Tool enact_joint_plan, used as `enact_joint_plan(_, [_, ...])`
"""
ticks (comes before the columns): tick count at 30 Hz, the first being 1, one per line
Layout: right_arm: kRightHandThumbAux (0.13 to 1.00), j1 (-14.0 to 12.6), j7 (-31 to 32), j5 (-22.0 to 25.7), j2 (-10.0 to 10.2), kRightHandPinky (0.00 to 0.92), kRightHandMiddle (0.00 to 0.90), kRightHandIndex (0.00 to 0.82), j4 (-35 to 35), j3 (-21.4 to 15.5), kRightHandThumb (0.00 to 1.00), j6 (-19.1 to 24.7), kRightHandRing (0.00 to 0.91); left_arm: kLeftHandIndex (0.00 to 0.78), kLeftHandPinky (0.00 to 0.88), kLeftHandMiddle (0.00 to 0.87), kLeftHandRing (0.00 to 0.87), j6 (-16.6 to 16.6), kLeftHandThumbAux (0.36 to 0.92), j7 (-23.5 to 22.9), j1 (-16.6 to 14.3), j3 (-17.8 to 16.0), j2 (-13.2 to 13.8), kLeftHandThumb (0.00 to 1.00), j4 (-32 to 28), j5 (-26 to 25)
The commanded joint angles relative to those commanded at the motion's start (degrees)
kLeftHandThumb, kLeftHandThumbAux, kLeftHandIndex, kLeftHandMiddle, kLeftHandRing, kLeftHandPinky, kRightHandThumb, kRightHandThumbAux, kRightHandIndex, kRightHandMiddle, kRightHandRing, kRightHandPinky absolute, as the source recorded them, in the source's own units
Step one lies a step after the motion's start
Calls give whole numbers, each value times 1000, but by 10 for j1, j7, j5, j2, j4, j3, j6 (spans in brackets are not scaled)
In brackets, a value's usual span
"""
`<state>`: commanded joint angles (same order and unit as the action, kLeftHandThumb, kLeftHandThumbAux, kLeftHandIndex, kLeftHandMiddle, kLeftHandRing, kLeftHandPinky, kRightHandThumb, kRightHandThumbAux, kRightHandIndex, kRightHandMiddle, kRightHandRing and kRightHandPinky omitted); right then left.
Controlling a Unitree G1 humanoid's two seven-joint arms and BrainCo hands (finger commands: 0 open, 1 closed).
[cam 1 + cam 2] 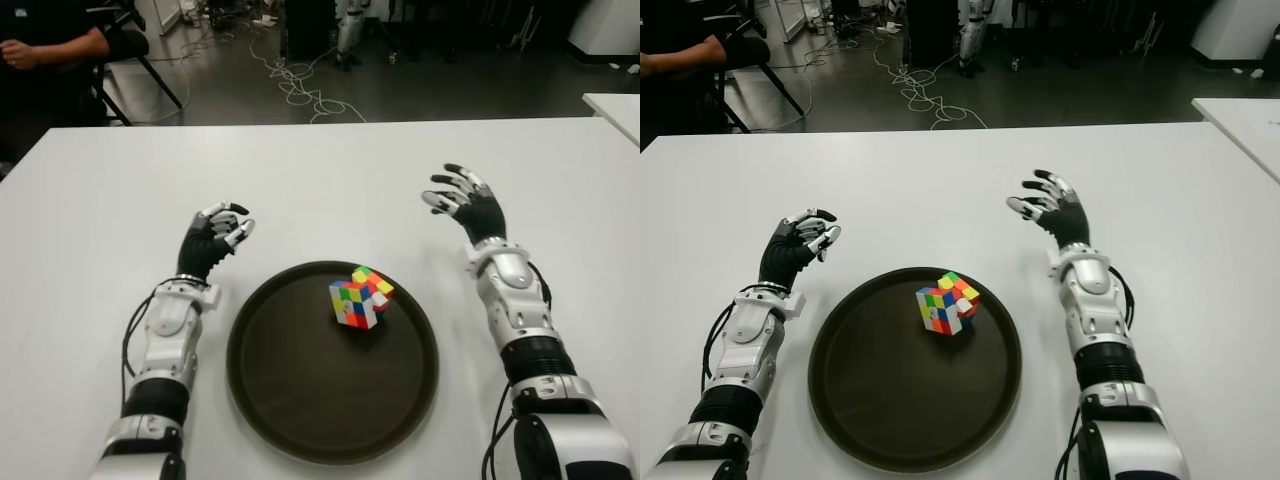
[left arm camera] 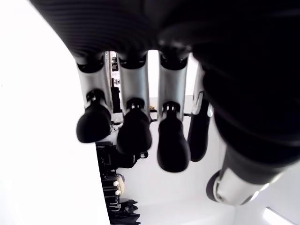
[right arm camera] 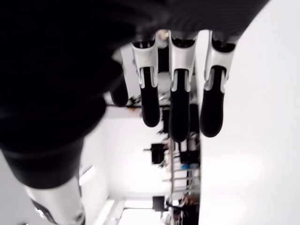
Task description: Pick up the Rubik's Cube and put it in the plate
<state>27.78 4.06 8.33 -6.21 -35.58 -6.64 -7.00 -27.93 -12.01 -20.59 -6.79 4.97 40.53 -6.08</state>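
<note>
Rubik's Cube (image 1: 360,297) sits tilted in the dark plate (image 1: 300,420) on the white bench (image 1: 320,180). Left hand (image 1: 212,243) left of plate, right hand (image 1: 466,203) beyond its right edge, the left's fingers curled nearly closed, the right's partly open, both holding nothing.

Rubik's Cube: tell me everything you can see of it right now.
The Rubik's Cube is a scrambled, glossy, plastic-looking puzzle with red, yellow, green, blue, orange and white stickers. Its top layer is twisted out of line with the rest. It sits inside the dark round plate, toward the far side, touching only the plate. Neither hand holds it.
</note>
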Motion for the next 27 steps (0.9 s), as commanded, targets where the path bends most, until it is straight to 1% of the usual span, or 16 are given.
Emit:
enact_joint_plan(5, [810, 0, 0, -8, 2, 515, 418, 276, -1, -2, 20, -6, 476, 434, 745, 757, 766, 2, 717, 4, 0, -1, -1, 690, -1, 0])
enact_joint_plan(9, [805, 0, -2, -14, 3, 532, 430, 279, -1, -3, 17, -9, 488, 434, 742, 760, 767, 0, 717, 5, 0, -1, -1, 689, 0, 0])
enact_joint_plan(17, [811, -2, -7, -22, 5, 532, 431, 288, 3, -3, 17, -11, 491, 434, 742, 756, 764, -1, 717, 4, 1, 0, 1, 689, 0, 1])
enact_joint_plan(27, [804, -2, -9, -30, 6, 535, 435, 293, 2, -3, 62, -14, 493, 434, 740, 757, 763, 5, 717, 1, 1, 1, 1, 689, -3, 1])
